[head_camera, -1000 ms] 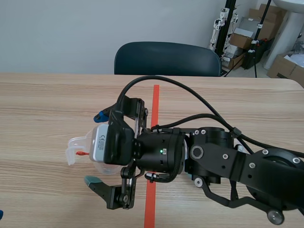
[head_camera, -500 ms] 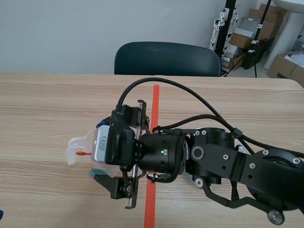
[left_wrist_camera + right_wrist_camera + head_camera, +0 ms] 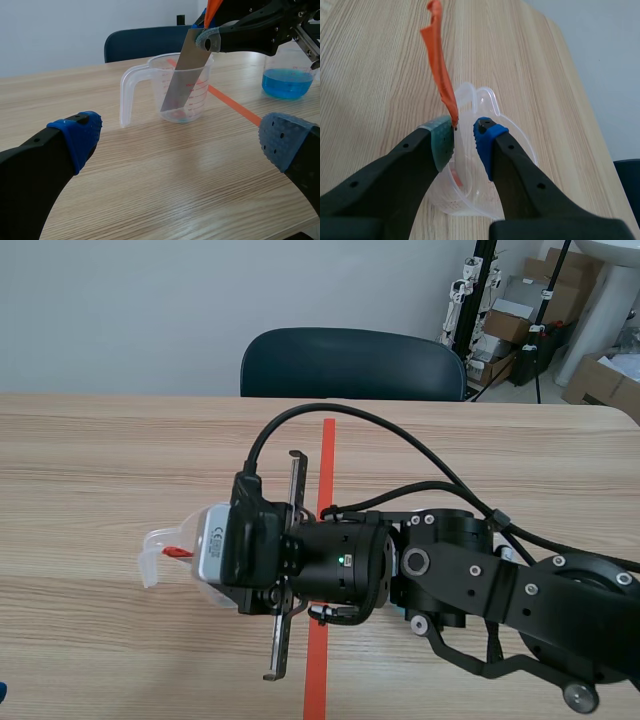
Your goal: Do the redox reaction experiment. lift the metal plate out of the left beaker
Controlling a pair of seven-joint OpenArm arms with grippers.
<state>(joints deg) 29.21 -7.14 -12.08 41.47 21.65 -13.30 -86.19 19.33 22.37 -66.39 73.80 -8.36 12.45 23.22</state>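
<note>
- the right claw [image 3: 464, 131] is closing on the top end of the metal plate [image 3: 182, 70]. its grey-green pad is on one face and its blue pad still short of the other.
- the plate leans at a tilt in the clear plastic jug [image 3: 197, 100]. its lower end is down inside the jug and its upper end sticks out above the rim.
- an orange tag [image 3: 439, 65] rises from the plate's top end, just above the claw's pads.
- the jug stands upright in the left half of the tabletop [image 3: 150, 165], well in from the far edge, beside the orange tape line [image 3: 235, 105].
- a glass of blue liquid [image 3: 287, 75] stands across the tape line from the jug.
- the left claw [image 3: 181, 135] is spread wide and holds nothing. it sits low over the tabletop, facing the jug and apart from it.
- a dark chair [image 3: 350, 360] stands behind the tabletop's far edge.
</note>
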